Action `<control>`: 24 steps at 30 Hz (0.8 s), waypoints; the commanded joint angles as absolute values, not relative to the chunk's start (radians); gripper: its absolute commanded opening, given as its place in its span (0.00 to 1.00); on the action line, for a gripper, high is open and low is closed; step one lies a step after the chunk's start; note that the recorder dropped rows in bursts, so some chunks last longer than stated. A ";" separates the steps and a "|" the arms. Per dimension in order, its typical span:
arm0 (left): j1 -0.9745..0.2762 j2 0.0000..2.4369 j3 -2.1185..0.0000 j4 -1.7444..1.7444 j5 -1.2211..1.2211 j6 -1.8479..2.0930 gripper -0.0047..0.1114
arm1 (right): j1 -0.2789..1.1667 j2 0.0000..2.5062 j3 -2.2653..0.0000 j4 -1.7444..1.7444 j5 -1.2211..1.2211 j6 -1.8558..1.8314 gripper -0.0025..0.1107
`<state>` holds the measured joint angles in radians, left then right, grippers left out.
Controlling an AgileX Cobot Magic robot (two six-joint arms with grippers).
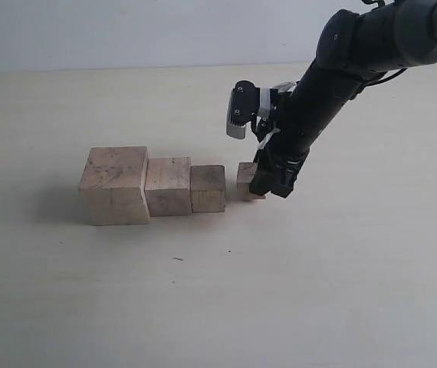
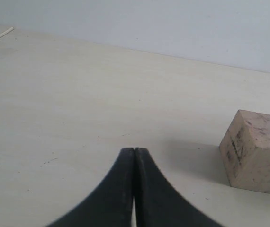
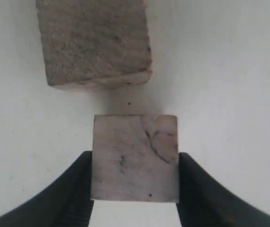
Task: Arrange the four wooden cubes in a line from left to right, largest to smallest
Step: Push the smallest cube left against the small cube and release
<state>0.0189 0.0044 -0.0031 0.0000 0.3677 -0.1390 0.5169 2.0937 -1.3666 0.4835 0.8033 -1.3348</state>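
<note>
Smallest cube (image 3: 135,158) pinched in my right claw (image 1: 274,184), low at row's right end, small gap from 3rd cube (image 1: 208,188). Largest cube (image 1: 113,184), 2nd cube (image 1: 168,185), 3rd cube touching, in order. Remaining, I judge: release. Left claw (image 2: 134,158) pressed together, idle.

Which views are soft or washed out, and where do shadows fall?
Exterior view: even light, faint shadow left of the largest pale wooden cube. Left wrist view: shut black left tool soft, near the lens. Right wrist view: pale table washed out, smallest pale wooden cube sharp in the black right tool.
</note>
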 commanded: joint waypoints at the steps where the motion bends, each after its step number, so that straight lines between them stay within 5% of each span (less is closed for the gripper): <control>1: 0.022 0.000 0.000 -0.012 0.358 -0.132 0.04 | 0.511 2.090 -1.364 0.501 0.790 -1.435 0.02; 19: 0.022 0.000 0.000 -0.012 0.358 -0.130 0.04 | 0.511 2.167 -1.364 0.604 0.819 -1.552 0.03; 24: 0.022 0.000 0.000 -0.012 0.358 -0.134 0.04 | 0.511 2.167 -1.364 0.604 0.819 -1.552 0.12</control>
<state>0.0189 0.0044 -0.0031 0.0000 0.3677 -0.1390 0.5131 2.1472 -1.3666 0.6173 0.8159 -1.5389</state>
